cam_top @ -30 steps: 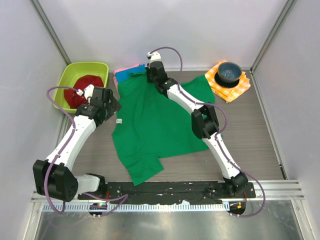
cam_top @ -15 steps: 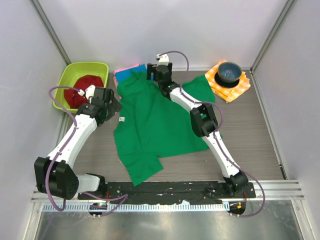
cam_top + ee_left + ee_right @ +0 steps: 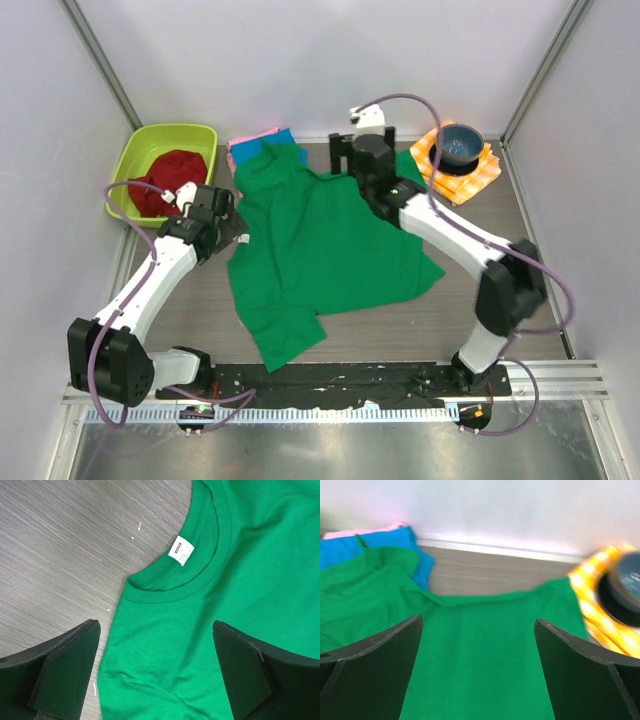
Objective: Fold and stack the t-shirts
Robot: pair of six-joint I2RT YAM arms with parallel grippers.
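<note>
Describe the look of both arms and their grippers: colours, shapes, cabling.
Both the left arm and right arm have white links joined by bulky black joints, with a purple cable looping along each. The left gripper and right gripper carry broad, flat, matte black fingers.

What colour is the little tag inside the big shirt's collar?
White, best seen in the left wrist view: the tag on the green t-shirt.
</note>
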